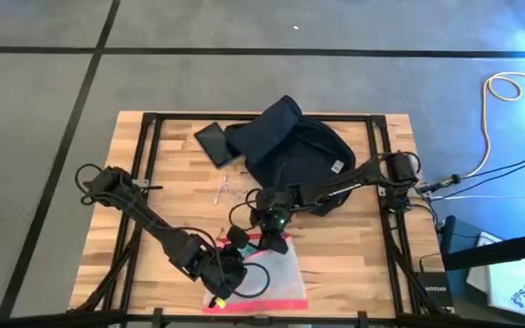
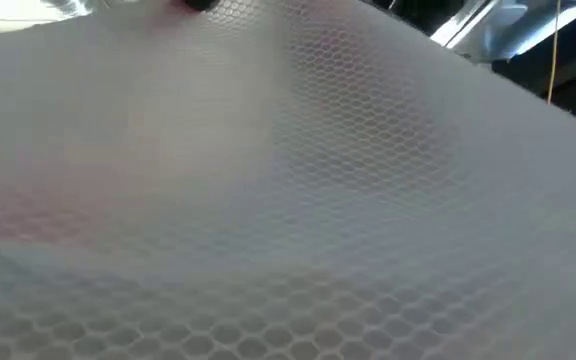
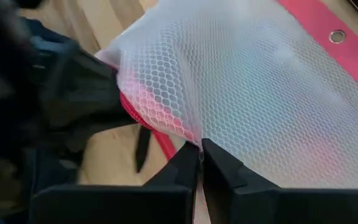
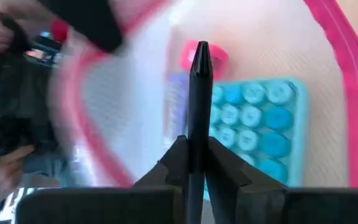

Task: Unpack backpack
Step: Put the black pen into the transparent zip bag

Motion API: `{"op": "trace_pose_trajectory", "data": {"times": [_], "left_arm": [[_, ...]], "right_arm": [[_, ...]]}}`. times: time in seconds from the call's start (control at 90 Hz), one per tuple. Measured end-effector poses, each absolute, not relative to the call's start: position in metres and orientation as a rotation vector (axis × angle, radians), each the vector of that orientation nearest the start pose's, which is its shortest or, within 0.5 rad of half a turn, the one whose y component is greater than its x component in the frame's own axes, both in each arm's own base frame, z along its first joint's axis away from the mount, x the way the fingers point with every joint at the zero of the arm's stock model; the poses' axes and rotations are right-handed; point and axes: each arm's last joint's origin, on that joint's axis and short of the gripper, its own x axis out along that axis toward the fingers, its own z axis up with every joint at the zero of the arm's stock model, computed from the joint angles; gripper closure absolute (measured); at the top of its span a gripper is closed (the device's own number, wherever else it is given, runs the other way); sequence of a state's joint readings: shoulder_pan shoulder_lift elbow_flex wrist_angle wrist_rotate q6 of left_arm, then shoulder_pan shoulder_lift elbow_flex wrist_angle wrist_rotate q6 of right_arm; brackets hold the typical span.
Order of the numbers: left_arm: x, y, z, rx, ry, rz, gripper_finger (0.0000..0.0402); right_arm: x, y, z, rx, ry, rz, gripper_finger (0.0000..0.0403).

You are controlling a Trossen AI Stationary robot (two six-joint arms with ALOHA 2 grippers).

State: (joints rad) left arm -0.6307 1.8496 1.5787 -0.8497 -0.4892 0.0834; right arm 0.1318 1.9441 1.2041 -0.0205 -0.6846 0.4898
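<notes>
- Nearest the front edge of the wooden surface (image 1: 153,196) we see a clear mesh pouch (image 1: 267,278) with red edging, partly held up, slightly right of the front middle.
- Our left hand (image 1: 229,281) sits at the pouch's left side. In the left wrist view its fingers (image 3: 219,165) are pressed together on the pouch's mesh edge.
- Our right hand (image 1: 273,239) is at the pouch's far edge. In the right wrist view its fingers are closed on a black pen. Through the mesh, a light blue block with round buttons (image 4: 253,127) shows.
- We judge the step in hand to be handling this pouch, already out of the bag. The next move calls for taking the pen out of the pouch.
- A small tangle of thin wire (image 1: 226,189) lies at the middle of the surface.
- Farther back, the backpack (image 1: 294,150) lies slumped at the far edge, right of centre. Its long axis runs roughly from the far left toward the front right. We cannot tell which way its opening faces.
- A dark flat rectangle (image 1: 215,141) lies just left of it.
</notes>
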Motion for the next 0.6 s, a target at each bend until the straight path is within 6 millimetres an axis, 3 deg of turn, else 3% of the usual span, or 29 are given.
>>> {"op": "trace_pose_trajectory", "data": {"times": [0.156,0.322,0.478,0.6], "left_arm": [[0.320,-0.216,0.266,0.670,0.949,-0.163,0.0401],[0.320,-0.216,0.266,0.669,0.943,-0.160,0.0401],[0.320,-0.216,0.266,0.666,0.944,-0.158,0.0401],[0.320,-0.216,0.266,0.661,0.947,-0.155,0.0401]], "right_arm": [[0.398,0.078,0.144,0.673,1.005,0.575,0.0383],[0.401,0.107,0.131,0.718,1.086,0.699,0.0382],[0.407,0.134,0.132,0.649,1.070,0.790,0.0381],[0.411,0.139,0.140,0.604,1.073,0.807,0.0364]]}}
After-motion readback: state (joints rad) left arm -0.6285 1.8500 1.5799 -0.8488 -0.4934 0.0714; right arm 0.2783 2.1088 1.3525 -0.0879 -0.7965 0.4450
